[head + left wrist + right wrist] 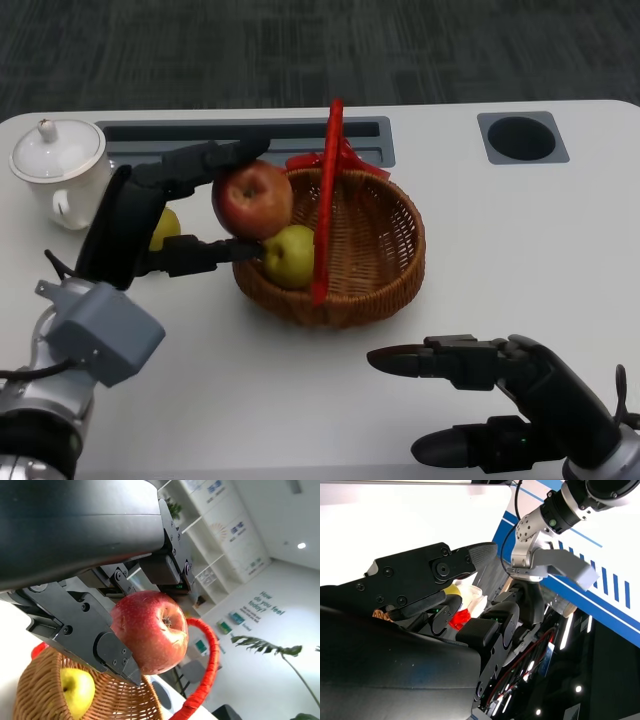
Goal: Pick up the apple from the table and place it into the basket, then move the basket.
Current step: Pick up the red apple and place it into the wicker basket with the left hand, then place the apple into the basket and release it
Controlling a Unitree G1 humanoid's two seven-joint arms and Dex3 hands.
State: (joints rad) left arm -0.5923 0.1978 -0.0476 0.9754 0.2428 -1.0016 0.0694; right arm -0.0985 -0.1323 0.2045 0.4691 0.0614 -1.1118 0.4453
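Note:
My left hand [190, 205] grips a red apple [252, 198] over the left rim of the wicker basket [385, 250]. The left wrist view shows the same apple [150, 631] clamped between black fingers [107, 652] just above the basket [37, 690]. A yellow-green apple [290, 255] lies inside the basket, also seen as yellow fruit [77, 690] in the wrist view. The basket's red handle [328, 195] stands upright. My right hand [490, 395] hovers low near the table's front edge, fingers apart, holding nothing.
A white teapot [58, 170] stands at the back left. Another yellow fruit [165, 228] lies behind my left hand. A grey slot [245, 130] and a round recess [522, 137] sit along the table's far edge.

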